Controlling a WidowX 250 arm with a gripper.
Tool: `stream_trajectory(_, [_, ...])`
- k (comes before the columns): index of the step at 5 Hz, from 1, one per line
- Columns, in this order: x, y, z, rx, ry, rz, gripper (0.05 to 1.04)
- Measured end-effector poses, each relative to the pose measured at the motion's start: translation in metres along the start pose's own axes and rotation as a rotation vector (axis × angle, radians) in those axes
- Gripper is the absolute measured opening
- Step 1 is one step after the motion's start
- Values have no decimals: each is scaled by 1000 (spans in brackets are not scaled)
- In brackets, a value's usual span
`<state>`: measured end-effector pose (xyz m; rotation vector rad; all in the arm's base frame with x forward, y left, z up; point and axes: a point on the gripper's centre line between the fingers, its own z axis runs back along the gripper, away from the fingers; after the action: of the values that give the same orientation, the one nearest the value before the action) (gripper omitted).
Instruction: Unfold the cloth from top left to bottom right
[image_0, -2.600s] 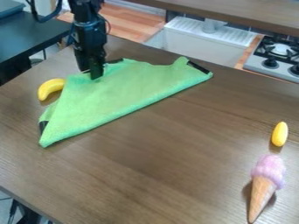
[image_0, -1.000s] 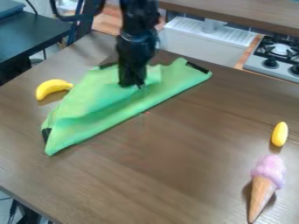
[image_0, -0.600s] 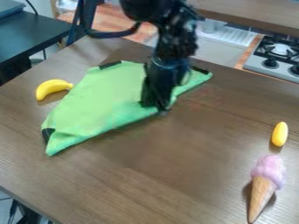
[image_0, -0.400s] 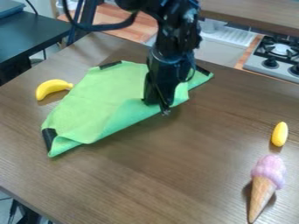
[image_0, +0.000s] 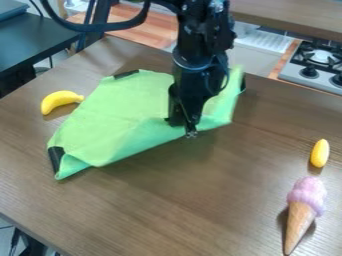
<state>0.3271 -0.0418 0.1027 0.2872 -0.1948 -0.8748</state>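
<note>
The pincer is near mid-frame, at the lower edge of the green cloth — whether it is clamped on it, I cannot tell. The cloth spreads left of centre on the worktop, beside 1 banana. The unfolding pull seems in hand — next calls for more travel toward lower right, then laying the 1 corner flat.
</note>
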Motion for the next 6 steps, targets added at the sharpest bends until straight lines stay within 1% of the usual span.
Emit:
stream_trajectory(2, [6,-26,0,-39,11,-78,49])
stream_trajectory(3, [6,-34,-1,-61,15,-96,49])
stream_trajectory(4, [2,-41,-2,-109,40,-98,68])
stream_trajectory(5, [9,-47,0,-201,78,-75,215])
stream_trajectory(6, [4,-41,3,-301,131,-6,497])
